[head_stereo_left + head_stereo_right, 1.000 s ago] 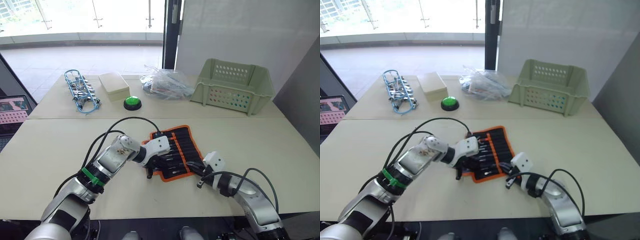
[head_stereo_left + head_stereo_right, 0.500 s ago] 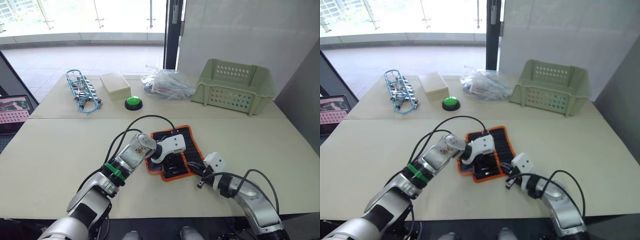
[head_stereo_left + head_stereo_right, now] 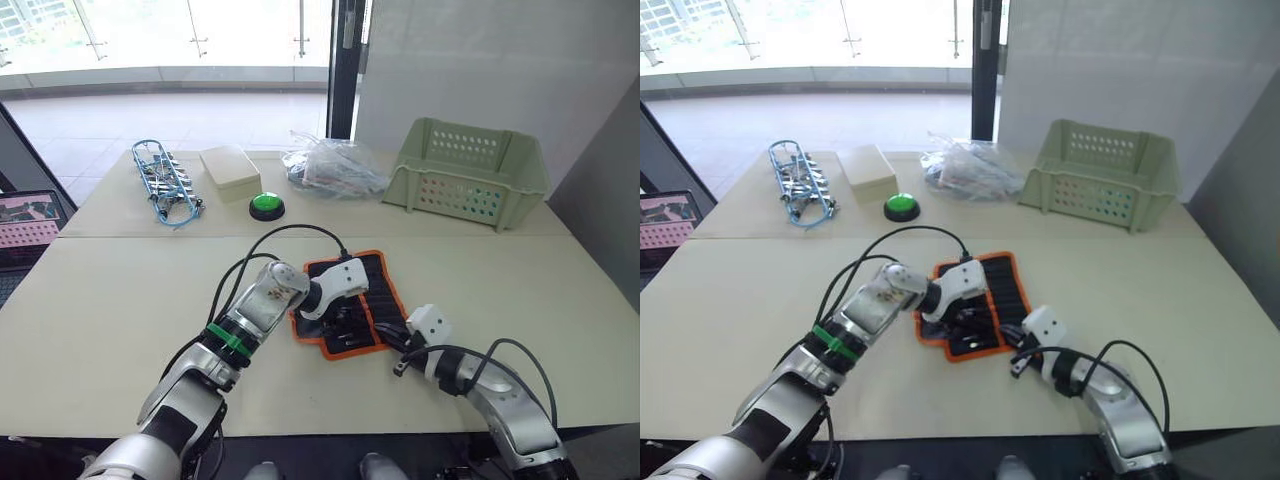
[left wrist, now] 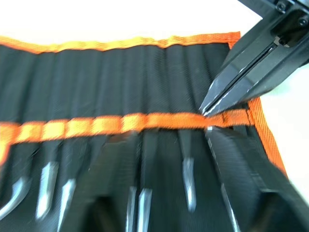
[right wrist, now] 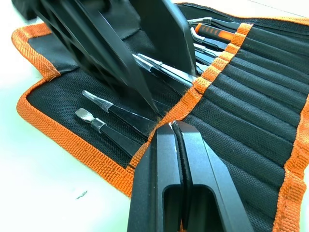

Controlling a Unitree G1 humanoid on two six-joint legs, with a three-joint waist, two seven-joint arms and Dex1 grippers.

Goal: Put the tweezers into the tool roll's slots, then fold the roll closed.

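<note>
The right gripper has its two fingers pressed together, tips resting on the orange centre band of the tool roll, grasping nothing that can be seen. The left gripper hovers over the roll's near-left part; its fingers are spread apart, one on each side of the seated tweezers, and whether they touch the fabric cannot be told.

One tool roll lies open on the table, at 10 o'clock from the right gripper. It is black fabric with orange edging and one orange band across the middle. The slots run as parallel stitched pockets beyond that band.

The tweezers sit under the band with their metal tips exposed; the left wrist view shows at least five.

Far side of the table, one each: green basket, green button, beige box, plastic bag, blue-wire clip bundle.
</note>
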